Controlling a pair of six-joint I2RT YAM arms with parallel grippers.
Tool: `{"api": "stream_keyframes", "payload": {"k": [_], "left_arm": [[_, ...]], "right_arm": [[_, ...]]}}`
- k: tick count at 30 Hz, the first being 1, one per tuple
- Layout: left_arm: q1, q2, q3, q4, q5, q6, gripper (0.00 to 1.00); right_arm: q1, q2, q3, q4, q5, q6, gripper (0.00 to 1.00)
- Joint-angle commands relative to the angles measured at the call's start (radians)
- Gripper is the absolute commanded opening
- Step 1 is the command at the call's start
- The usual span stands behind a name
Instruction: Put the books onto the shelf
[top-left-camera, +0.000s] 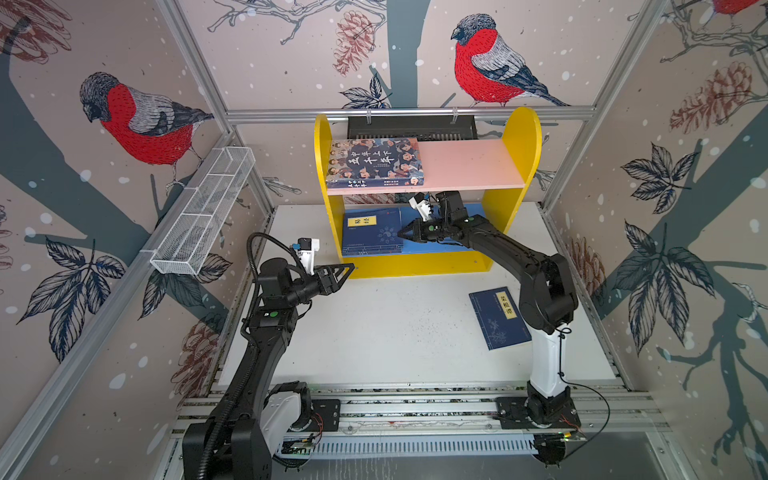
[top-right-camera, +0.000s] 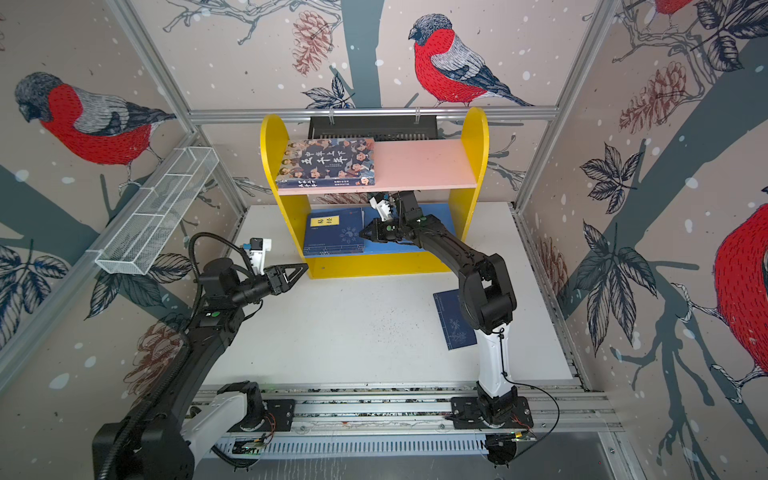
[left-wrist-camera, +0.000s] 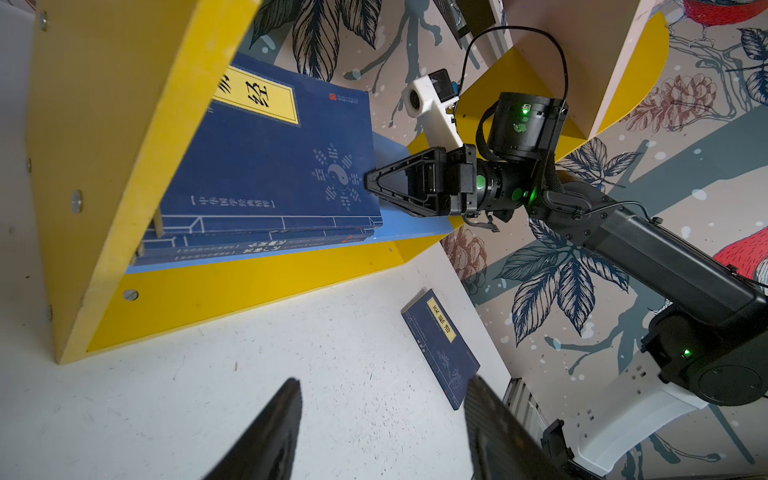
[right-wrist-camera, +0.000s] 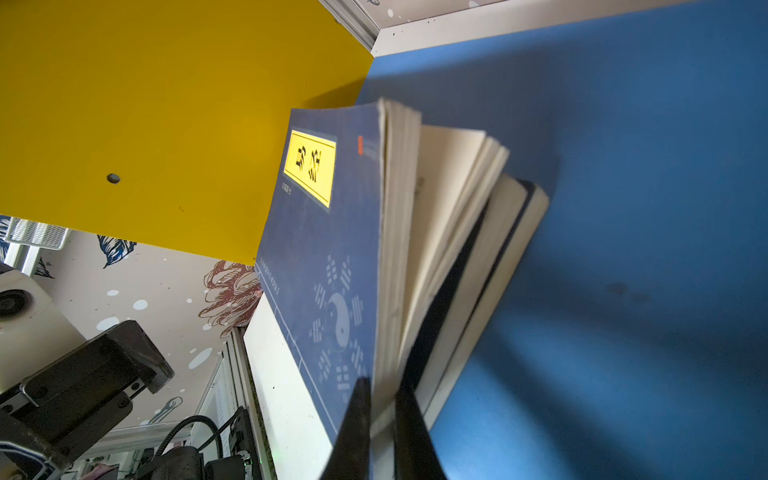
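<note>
right claw (right-wrist-camera: 384, 386): clamped on top navy book (right-wrist-camera: 324, 249) in shelf (top-left-camera: 519, 137) | left claw (left-wrist-camera: 383, 384): parted

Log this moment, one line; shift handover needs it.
right gripper: shut on top book, lower shelf | left gripper: open | table: loose book

Books half hidden, fingers cut short

In a top view the right arm (top-right-camera: 486, 291) covers much of the loose book (top-right-camera: 453, 328), label included. The stack's lower books (left-wrist-camera: 249, 244) show only edges, their titles too small to read. In the wrist views the left gripper (left-wrist-camera: 382, 380) and right gripper (right-wrist-camera: 384, 384) run off the picture's edge, and the top book (right-wrist-camera: 324, 249) has a sharp label.
</note>
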Motion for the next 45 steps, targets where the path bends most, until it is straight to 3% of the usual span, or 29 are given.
{"api": "stream_keyframes", "payload": {"k": [1, 23, 45], "left_arm": [[0.005, -0.004, -0.002, 0.013, 0.021, 0.01, 0.63], [0.014, -0.019, -0.01, 0.015, 0.023, 0.012, 0.64], [0.015, -0.03, -0.013, 0.015, 0.024, 0.011, 0.64]], "right_arm": [[0.005, -0.006, 0.009, -0.018, 0.032, -0.036, 0.08], [-0.016, -0.035, -0.032, 0.019, -0.031, -0.022, 0.05], [0.005, -0.006, -0.006, 0.028, -0.018, 0.007, 0.06]]}}
